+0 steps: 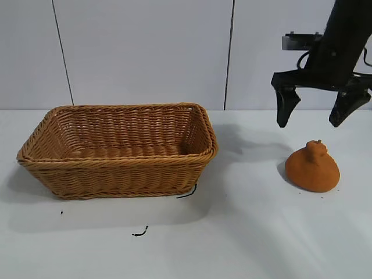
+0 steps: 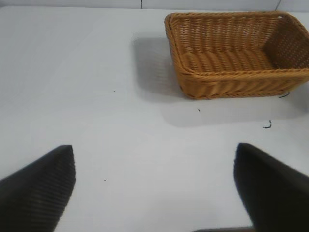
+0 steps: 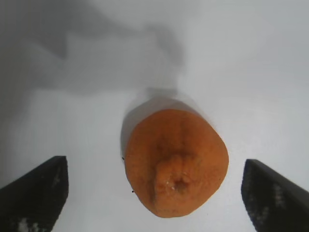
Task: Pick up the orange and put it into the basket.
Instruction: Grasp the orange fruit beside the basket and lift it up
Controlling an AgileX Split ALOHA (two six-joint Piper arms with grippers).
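The orange (image 1: pixel 313 168) is a dull orange-brown dome with a small knob on top; it sits on the white table at the right. My right gripper (image 1: pixel 313 123) hangs open directly above it, not touching. In the right wrist view the orange (image 3: pixel 176 162) lies between the two wide-apart fingers (image 3: pixel 36 193). The basket (image 1: pixel 116 174) is a large tan wicker rectangle at the left of the table, with nothing in it. It also shows in the left wrist view (image 2: pixel 231 79). My left gripper (image 2: pixel 154 159) is open and empty above bare table, away from the basket, and out of the exterior view.
Two small dark scraps (image 1: pixel 139 232) lie on the table in front of the basket, one at its front right corner (image 1: pixel 187 192). A pale panelled wall (image 1: pixel 145 52) stands behind the table.
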